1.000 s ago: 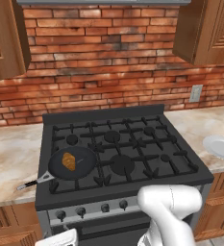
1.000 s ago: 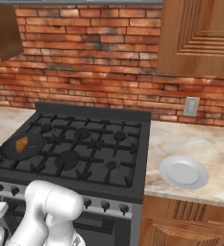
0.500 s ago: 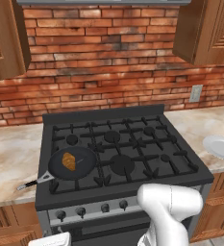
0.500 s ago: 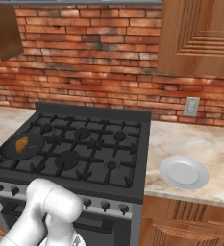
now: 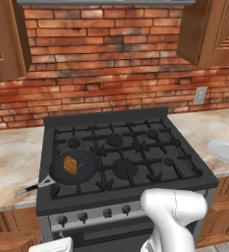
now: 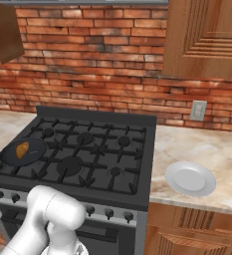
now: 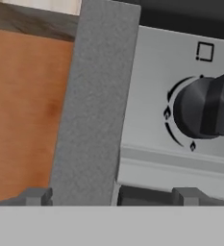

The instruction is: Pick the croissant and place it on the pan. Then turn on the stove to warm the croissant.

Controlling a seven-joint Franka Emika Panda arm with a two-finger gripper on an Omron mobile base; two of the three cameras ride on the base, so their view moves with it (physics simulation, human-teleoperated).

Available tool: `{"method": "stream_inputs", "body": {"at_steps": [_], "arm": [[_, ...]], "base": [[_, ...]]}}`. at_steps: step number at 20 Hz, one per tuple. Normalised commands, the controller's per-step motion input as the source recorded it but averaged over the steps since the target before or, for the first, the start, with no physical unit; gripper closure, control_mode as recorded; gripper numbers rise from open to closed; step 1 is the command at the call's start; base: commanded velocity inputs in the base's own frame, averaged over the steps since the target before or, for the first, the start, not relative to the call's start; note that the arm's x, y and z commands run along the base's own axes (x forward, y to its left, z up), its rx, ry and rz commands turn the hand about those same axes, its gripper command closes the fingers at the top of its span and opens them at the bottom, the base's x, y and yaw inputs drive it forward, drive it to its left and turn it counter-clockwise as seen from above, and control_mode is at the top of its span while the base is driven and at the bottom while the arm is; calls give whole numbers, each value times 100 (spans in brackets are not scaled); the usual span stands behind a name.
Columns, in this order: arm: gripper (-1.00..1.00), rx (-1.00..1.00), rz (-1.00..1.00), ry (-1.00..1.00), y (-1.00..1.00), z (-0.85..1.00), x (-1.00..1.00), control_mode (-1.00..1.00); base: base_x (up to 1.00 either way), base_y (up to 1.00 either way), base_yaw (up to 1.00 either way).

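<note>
The croissant (image 5: pixel 70 165) (image 6: pixel 22 149) lies in the black pan (image 5: pixel 88 166) (image 6: pixel 36 148) on the front left burner of the stove (image 5: pixel 135 147) (image 6: pixel 97 149). My gripper (image 7: pixel 112 197) is open and holds nothing. It faces the left edge of the stove's grey front panel from close up. A dark knob (image 7: pixel 205 108) sits on that panel, up and to the right of my fingertips (image 7: pixel 188 195) and apart from them. My white hand (image 5: pixel 57 244) hangs low at the stove's front left corner.
A row of dark knobs (image 5: pixel 94 214) runs along the stove front. A wooden cabinet front (image 7: pixel 24 110) adjoins the stove on the left. A white plate (image 5: pixel 226 150) (image 6: pixel 189 178) rests on the counter to the right. The brick wall stands behind.
My hand has slid a little to the left, low in front of the stove. The croissant and pan have not moved.
</note>
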Motion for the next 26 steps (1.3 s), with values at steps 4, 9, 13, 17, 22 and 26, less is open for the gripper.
{"method": "stream_inputs", "body": {"at_steps": [4,9,13,17,22,26], "arm": [[-100,0,0,-5,-17,2,0,-100],[-100,0,0,-8,-45,6,0,-100],[-100,1,0,-18,-40,14,-42,-100],[-100,1,0,-19,-15,22,-6,-100],[-100,0,0,-18,0,27,0,-100],[-100,0,0,-14,0,15,0,-100]], "base": [[0,0,0],[0,0,0],[0,0,0],[0,0,0],[0,0,0],[0,0,0]]}}
